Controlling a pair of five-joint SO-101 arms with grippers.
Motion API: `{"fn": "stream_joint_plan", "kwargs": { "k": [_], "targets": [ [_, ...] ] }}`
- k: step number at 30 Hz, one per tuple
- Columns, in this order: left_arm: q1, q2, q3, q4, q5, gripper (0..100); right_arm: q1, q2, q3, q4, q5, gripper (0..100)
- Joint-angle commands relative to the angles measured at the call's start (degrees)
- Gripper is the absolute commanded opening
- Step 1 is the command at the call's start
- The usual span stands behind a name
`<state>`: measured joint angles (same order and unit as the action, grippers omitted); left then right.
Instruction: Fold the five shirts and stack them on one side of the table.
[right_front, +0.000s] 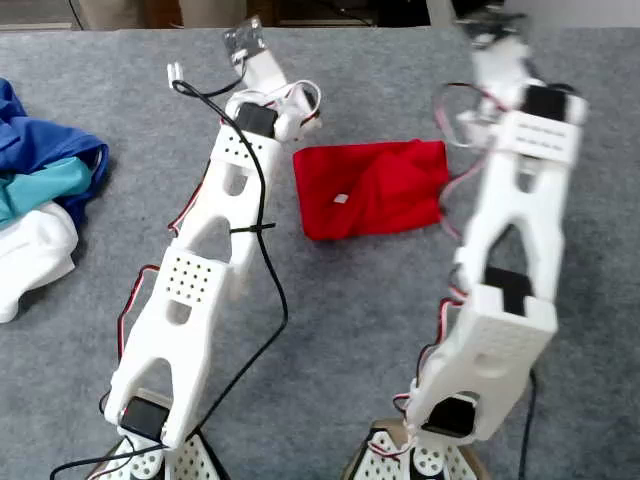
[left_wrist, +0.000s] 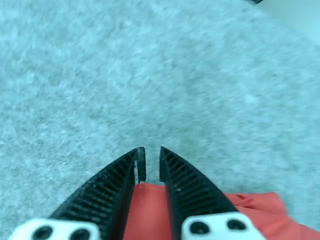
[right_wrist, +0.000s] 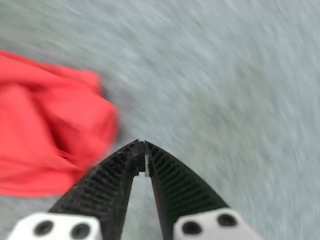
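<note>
While the red shirt (right_front: 370, 188) lies on the worktop (right_front: 350, 330), the left pincer (left_wrist: 150, 161) is barely open, the right pincer (right_wrist: 145, 156) closed.

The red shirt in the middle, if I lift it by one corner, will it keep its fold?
Probably floppy: the red shirt lies in soft creased folds, so lifting one corner would likely undo them. Pushed, it may bunch on the fuzzy grey table cover rather than slide.

I get soft, even light from overhead on the grey table (right_front: 360, 300); the red shirt (right_wrist: 45, 135) drops just a thin dark shadow at its edge, and the right arm (right_front: 520, 150) glares white at its far end
</note>
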<state>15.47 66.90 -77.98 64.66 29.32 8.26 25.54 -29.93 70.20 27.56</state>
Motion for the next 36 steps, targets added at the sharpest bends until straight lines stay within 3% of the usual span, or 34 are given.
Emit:
{"fn": "stream_joint_plan", "kwargs": {
  "k": [1,6,13,24,36],
  "targets": [
    [-0.9,0.2,-0.1,-1.3,-0.1,5,-6.4,-0.2,-3.3,-0.9,0.0,0.9],
    [-4.0,0.7,-0.1,0.5,5.5,5,-10.8,5.6,-4.2,-2.0,0.4,0.9],
    [-7.4,0.7,-0.1,1.1,6.6,5,-14.2,18.0,-18.6,3.6,0.5,0.9],
    [-7.7,0.7,-0.1,0.7,6.2,5,-12.5,31.8,-37.8,18.0,2.5,0.8],
    [-7.0,0.8,-0.2,0.6,4.6,5,-10.8,34.5,-47.7,31.7,3.3,0.6]
  ]
}}
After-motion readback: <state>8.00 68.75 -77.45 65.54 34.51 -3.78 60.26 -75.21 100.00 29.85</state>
